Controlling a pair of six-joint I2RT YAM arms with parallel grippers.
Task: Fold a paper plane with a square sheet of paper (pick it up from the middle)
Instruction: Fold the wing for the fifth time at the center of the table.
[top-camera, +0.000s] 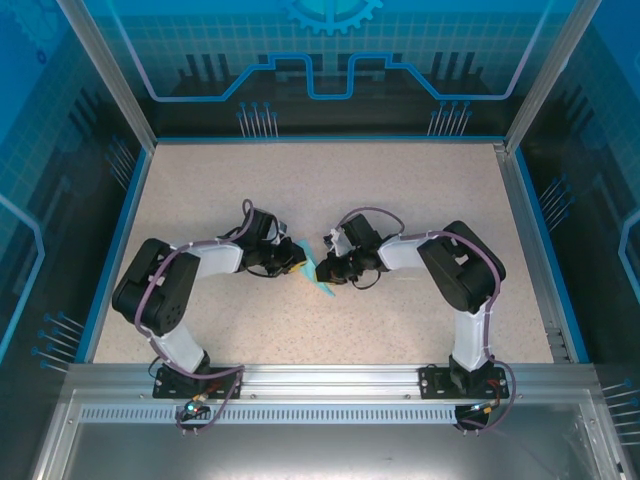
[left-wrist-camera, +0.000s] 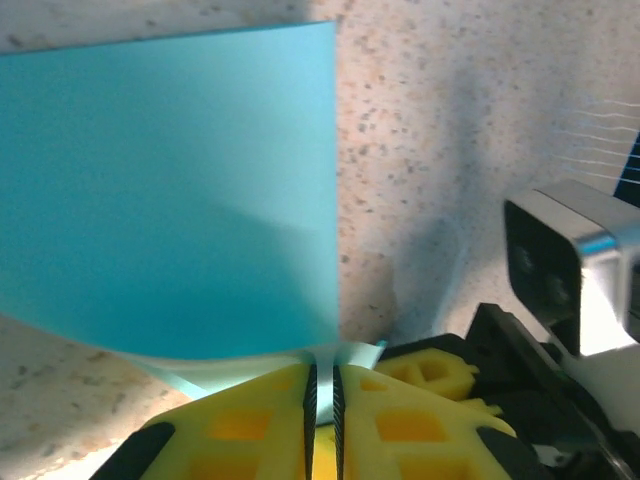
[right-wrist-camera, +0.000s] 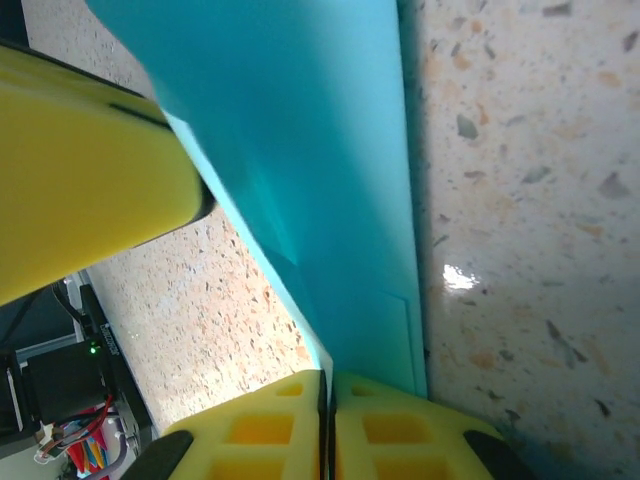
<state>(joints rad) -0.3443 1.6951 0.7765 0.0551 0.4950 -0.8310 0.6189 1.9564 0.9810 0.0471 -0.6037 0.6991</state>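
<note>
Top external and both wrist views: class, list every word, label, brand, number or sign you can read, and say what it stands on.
None: no readable word, number or brand in these views.
Blue backdrop panel: a gear outline and line pattern, no lettering.
Light cyan-blue paper sheet: plain.
Yellow plastic fingers of the left arm: moulded recesses, no legible characters.

- No words, numbers or brand names can be read anywhere.
- Back wall (top-camera: 400, 60): blue gear emblem (top-camera: 333, 12), no lettering.
- Left gripper (left-wrist-camera: 322, 400): raised mark on one yellow finger (left-wrist-camera: 440, 385), illegible.
</note>
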